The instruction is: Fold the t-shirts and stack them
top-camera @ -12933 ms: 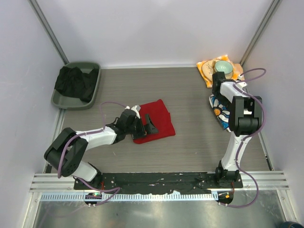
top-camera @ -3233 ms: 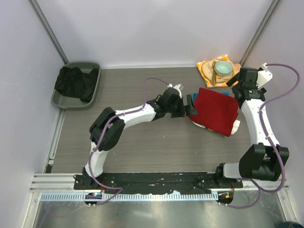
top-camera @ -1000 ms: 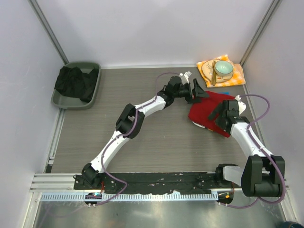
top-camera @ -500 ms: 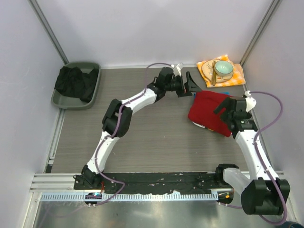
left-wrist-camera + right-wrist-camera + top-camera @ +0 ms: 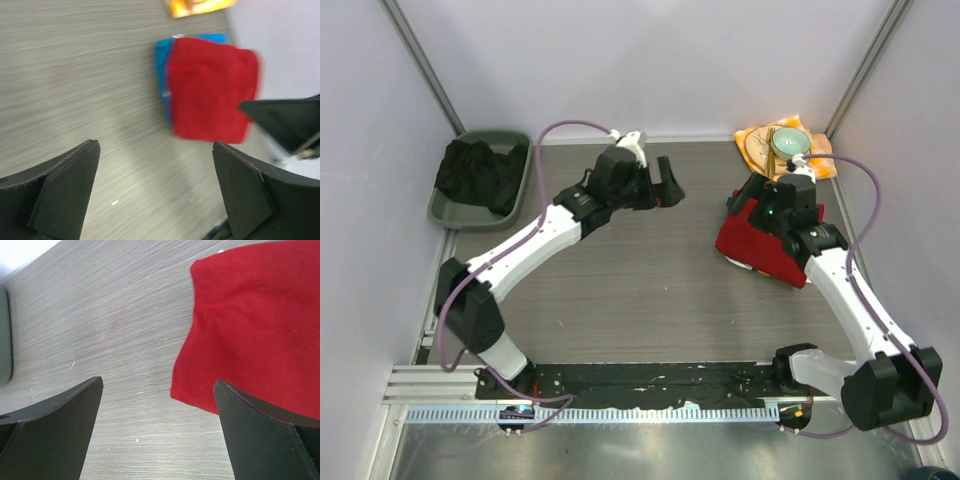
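Observation:
The folded red t-shirt (image 5: 765, 245) lies at the right of the table on top of the daisy-print t-shirt, of which only white and blue edges peek out at the left and far side. In the left wrist view the red t-shirt (image 5: 212, 95) covers blue cloth (image 5: 162, 70). My left gripper (image 5: 666, 186) hovers open over bare table, well to the left of the stack, nothing between its fingers (image 5: 65, 190). My right gripper (image 5: 748, 198) stands open above the stack's far left corner. In its own view the red t-shirt (image 5: 255, 325) lies beside the right finger (image 5: 265, 440), untouched.
A grey-green bin (image 5: 515, 195) holding dark cloth stands at the back left; its edge (image 5: 4, 335) shows in the right wrist view. An orange-yellow cloth (image 5: 757, 140) with a pale bowl (image 5: 790, 143) sits at the back right, just behind the stack. Walls close in on three sides.
My left gripper has drawn back leftward, away from the stack. My right arm has swung from the stack's right side to above its far left corner. The t-shirts have not moved.

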Controlling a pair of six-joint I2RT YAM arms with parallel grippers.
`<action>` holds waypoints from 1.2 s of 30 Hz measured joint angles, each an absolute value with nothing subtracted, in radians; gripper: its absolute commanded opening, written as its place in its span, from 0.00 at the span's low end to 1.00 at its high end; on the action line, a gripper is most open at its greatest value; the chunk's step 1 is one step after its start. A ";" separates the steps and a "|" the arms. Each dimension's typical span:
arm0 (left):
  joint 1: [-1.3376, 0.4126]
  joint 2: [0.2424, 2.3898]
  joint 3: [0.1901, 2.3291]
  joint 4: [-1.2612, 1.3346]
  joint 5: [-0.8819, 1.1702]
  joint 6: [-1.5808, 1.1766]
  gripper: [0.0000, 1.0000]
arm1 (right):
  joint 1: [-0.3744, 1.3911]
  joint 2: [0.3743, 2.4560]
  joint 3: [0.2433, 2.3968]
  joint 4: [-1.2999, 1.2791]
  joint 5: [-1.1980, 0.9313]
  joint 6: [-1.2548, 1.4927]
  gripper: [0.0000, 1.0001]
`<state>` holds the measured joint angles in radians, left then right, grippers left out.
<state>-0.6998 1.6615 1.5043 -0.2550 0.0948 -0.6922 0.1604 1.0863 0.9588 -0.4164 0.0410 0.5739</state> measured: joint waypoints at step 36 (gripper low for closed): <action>-0.690 0.908 0.876 -0.635 -0.713 -0.730 1.00 | 0.594 1.371 1.057 -0.287 0.611 0.385 1.00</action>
<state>-0.6903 0.9077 0.8761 -0.6346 -0.7128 -0.7300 0.5938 1.3712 1.0573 -0.2867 0.6109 0.3855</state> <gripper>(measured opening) 0.996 0.996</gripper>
